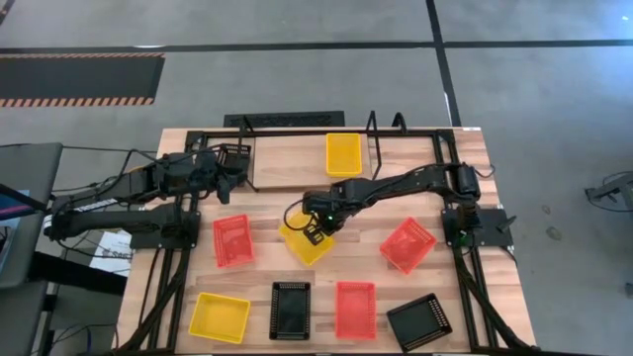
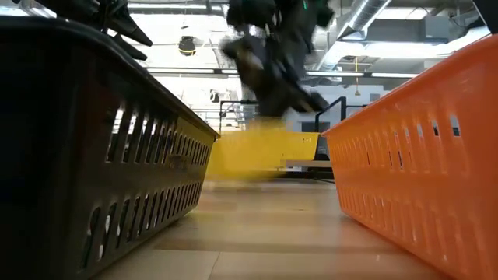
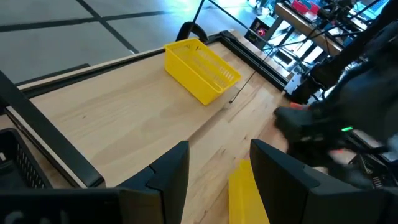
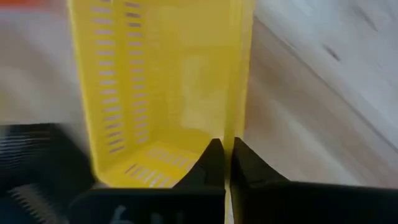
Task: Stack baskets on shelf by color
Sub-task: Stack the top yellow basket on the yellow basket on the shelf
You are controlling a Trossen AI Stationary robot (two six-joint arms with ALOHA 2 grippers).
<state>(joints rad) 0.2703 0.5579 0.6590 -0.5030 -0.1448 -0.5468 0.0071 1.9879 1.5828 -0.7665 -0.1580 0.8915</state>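
Now the right gripper (image 4: 222, 163) is pinching the wall of a yellow basket (image 1: 306, 244) lying mid-counter, probably to carry it onto the one (image 1: 343, 153) already sitting on the shelf (image 1: 381, 127). The left gripper (image 3: 217, 162) is waiting partly open near the shelf's left end.

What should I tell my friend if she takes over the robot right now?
Right gripper: shut on the rim of the middle yellow basket at the table's centre.
Left gripper: open, empty, waiting at the table's left rear beside a black basket.
Done: one yellow basket sits on the shelf.
Left: the held one, another yellow basket at front left, three red-orange baskets and three black ones, two of them in the front row.
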